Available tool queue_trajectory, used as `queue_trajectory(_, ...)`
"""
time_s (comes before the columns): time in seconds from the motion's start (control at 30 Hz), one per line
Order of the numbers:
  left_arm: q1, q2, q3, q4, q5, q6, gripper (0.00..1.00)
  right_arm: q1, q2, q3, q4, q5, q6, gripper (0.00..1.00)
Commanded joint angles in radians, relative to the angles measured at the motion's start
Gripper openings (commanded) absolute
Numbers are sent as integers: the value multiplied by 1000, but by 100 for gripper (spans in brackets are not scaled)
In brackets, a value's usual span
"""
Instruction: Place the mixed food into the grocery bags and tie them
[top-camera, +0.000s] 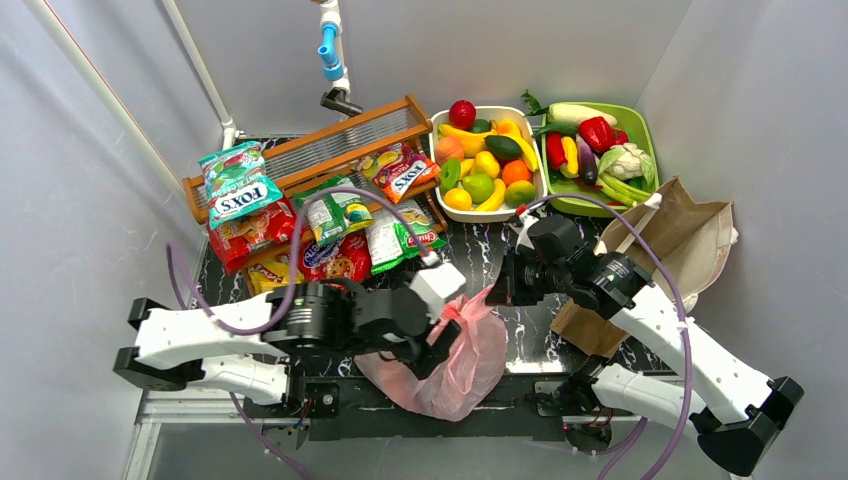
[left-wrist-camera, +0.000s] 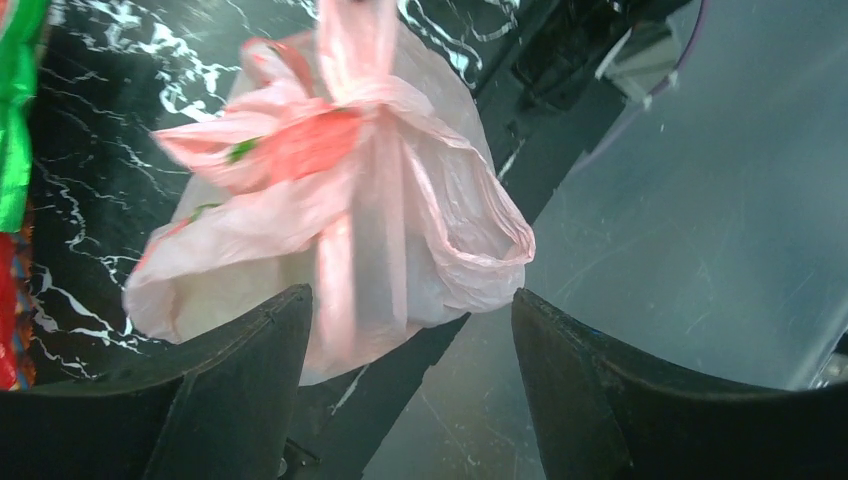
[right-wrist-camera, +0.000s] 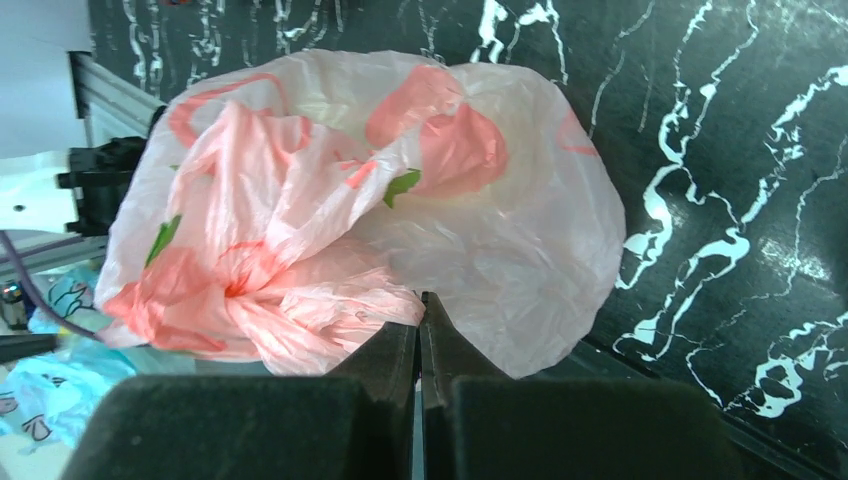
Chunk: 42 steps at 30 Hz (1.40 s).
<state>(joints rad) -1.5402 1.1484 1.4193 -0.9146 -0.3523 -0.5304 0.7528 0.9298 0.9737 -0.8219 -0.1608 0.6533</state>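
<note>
The pink rose-printed bag (top-camera: 462, 365) lies bunched at the near edge of the black marble table, with pale yellowish shapes faintly visible through its plastic. My left gripper (top-camera: 440, 345) is open over the bag's left side. In the left wrist view (left-wrist-camera: 410, 300) its fingers are spread, and the bag (left-wrist-camera: 340, 200) and a stretched handle strip sit just beyond them. My right gripper (top-camera: 497, 287) is shut at the bag's upper end. In the right wrist view (right-wrist-camera: 420, 300) its tips pinch a fold of the bag (right-wrist-camera: 400, 200). The brown paper bag (top-camera: 685, 240) lies open on the right. Snack packets (top-camera: 335, 225) lie at the left.
A white basket (top-camera: 438, 165) of toy fruit and a green tray (top-camera: 650, 135) of toy vegetables stand at the back. A wooden rack (top-camera: 330, 145) sits behind the packets. The grey walls are close on both sides. The arm bases and a metal rail run along the near edge.
</note>
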Motion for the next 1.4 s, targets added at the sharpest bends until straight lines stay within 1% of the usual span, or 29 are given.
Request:
queue_trajectory(0.0, 21, 67, 47, -30, 107, 68, 70, -5, 2, 72, -32, -54, 0, 1)
queue_trajectory(0.07, 28, 69, 32, -15, 91, 47, 68, -4, 3, 80, -31, -69, 7, 1)
queue_trajectory(0.2, 46, 22, -15, 30, 59, 21, 66, -4, -4, 80, -25, -76, 15, 1)
queue_trajectory(0.37, 65, -12, -28, 24, 16, 18, 62, -3, -2, 82, -22, -82, 13, 1)
queue_trajectory(0.43, 91, -22, -47, 32, 50, 20, 60, -4, 0, 82, -22, -84, 12, 1)
queue_trajectory(0.53, 151, -29, -81, 67, 152, 21, 53, -3, 1, 82, -18, -86, 11, 1)
queue_trajectory(0.63, 173, -22, -106, 99, 215, 22, 49, -3, 0, 77, -16, -90, 12, 1)
queue_trajectory(0.73, 173, -8, -116, 118, 250, 30, 47, -4, -3, 69, -12, -91, 15, 1)
queue_trajectory(0.97, 183, -4, -139, 117, 263, 19, 41, -4, -13, 56, -7, -89, 17, 1)
queue_trajectory(1.07, 183, -6, -118, 71, 246, 5, 41, -3, -13, 54, -8, -87, 17, 1)
queue_trajectory(1.17, 183, -17, -97, 26, 232, -11, 52, -4, -11, 53, -6, -86, 18, 1)
queue_trajectory(1.2, 183, -22, -93, 15, 230, -15, 53, -4, -12, 51, -4, -86, 17, 1)
queue_trajectory(1.37, 183, -20, -64, -42, 236, -33, 52, -3, -3, 57, -1, -89, 17, 1)
